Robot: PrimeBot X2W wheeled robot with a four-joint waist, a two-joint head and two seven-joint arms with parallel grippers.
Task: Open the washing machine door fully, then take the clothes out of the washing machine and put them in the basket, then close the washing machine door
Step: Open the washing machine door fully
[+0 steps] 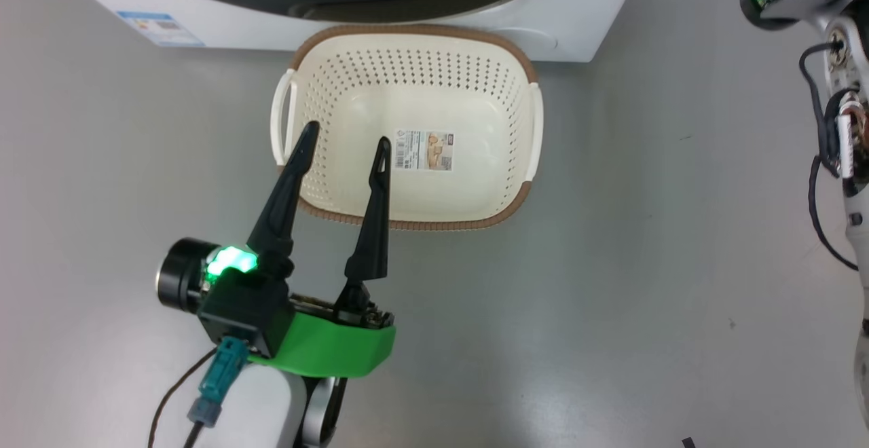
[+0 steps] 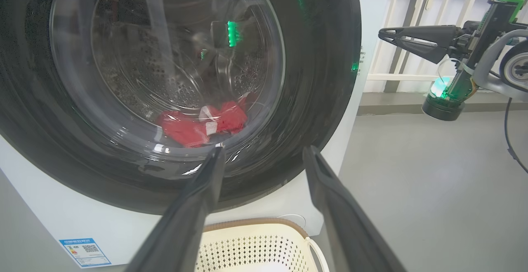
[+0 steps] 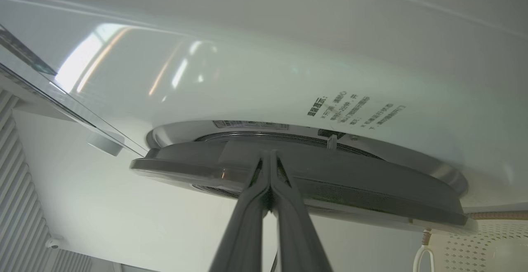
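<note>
Door first: my right gripper [image 3: 270, 156] was pinched shut and empty, tips at the edge of the washing machine door [image 3: 330, 189], so I'd hook behind that rim and swing it slowly, wide. Left gripper [image 1: 347, 137] hung open above the basket [image 1: 407, 32], in front of the washing machine [image 1: 577, 20]. The clothes [image 2: 198, 125] sat in the drum [image 2: 165, 78] behind the glass. Couldn't tell if the latch was free or the tips touched.

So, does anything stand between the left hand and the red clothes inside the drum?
Yes. The washing machine door covers the opening, so its glass centre stands between the open left hand and the clothes lying behind it.
</note>
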